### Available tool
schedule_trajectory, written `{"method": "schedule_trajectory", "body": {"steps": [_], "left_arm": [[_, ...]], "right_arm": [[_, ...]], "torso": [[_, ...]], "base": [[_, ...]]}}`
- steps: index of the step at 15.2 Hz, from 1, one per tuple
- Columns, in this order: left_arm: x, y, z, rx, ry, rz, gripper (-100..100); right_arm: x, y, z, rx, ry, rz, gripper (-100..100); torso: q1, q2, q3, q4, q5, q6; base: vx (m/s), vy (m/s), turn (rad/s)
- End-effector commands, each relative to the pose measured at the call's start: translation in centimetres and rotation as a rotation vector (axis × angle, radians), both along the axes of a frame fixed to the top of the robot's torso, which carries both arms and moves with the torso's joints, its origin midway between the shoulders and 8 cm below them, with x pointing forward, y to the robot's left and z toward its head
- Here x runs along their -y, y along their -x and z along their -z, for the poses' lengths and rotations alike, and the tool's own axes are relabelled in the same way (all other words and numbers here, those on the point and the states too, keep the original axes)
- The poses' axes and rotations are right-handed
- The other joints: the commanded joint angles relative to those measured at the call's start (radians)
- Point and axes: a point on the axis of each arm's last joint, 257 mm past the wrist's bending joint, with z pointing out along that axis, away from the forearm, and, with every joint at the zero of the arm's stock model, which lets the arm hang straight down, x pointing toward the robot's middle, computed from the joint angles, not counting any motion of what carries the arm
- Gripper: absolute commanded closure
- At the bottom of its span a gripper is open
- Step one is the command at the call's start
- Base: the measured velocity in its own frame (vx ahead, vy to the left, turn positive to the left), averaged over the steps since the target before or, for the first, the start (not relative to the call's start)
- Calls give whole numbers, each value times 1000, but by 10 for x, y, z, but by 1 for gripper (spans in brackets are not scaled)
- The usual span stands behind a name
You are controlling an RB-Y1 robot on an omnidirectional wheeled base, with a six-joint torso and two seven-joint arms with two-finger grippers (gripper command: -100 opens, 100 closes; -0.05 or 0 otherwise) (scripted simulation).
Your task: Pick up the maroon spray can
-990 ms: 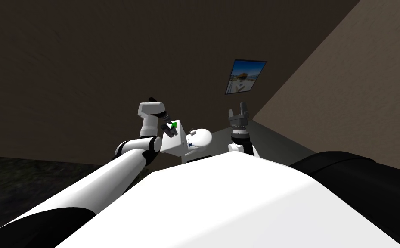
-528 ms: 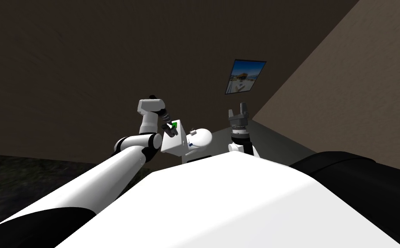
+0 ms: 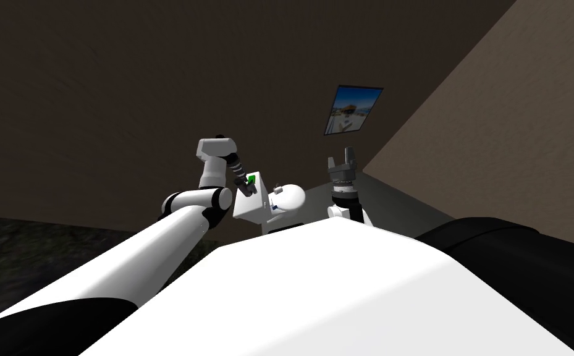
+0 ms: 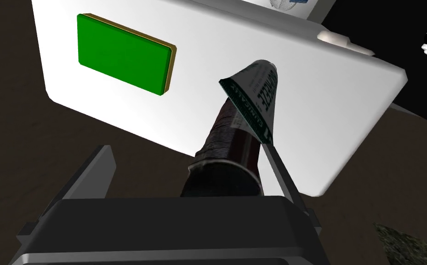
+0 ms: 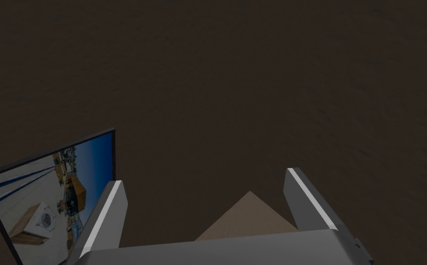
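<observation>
My left arm stretches forward, bends at the elbow and climbs to the wrist. There the hand folds over, so the left gripper angles back down. Its fingers stand wide apart. My right arm is held upright beside it, with the right gripper pointing up and its fingers spread.

Dim walls, bright white surfaces.
My head view is dark and splays at the corners; the floor looks smeared. At my left wrist the spray can sits dark against the bright white box.
</observation>
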Motion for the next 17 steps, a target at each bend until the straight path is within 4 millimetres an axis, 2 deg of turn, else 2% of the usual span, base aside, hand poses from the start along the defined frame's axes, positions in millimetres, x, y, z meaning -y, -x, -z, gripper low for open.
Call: {"method": "schedule_trajectory", "body": {"steps": [1, 7, 8, 9, 12, 13, 14, 17], "left_arm": [[1, 11, 0, -51, 2, -4, -100], [2, 33, 0, -145, 5, -13, -100], [1, 27, -1, -123, 5, -11, -100], [0, 27, 11, -129, 4, -11, -100], [-1, 26, 23, -129, 2, -10, -100], [-2, 27, 18, -131, 3, -11, -100], [-2, 26, 19, -129, 3, -10, 100], [-1, 27, 19, -131, 3, -10, 100]], "right_arm": [[0, 0, 0, 0, 0, 0, 0], [0, 0, 0, 0, 0, 0, 0], [0, 0, 0, 0, 0, 0, 0], [0, 0, 0, 0, 0, 0, 0], [0, 0, 0, 0, 0, 0, 0], [0, 0, 0, 0, 0, 0, 0], [0, 0, 0, 0, 0, 0, 0], [0, 0, 0, 0, 0, 0, 0]], "torso": [[0, 0, 0, 0, 0, 0], [0, 0, 0, 0, 0, 0], [0, 0, 0, 0, 0, 0], [-1, 0, 0, 0, 0, 0], [-3, -1, -1, 0, 0, 0], [-3, -1, -1, 0, -1, 0], [-3, -1, 0, 0, -1, 0], [-3, -1, 0, 0, 0, 0]], "base": [[2, 40, 7], [3, 33, 6], [1, 16, 2], [0, 0, 0], [7, -13, 6], [2, -10, 3], [0, 0, 0], [0, 0, 0]]}}
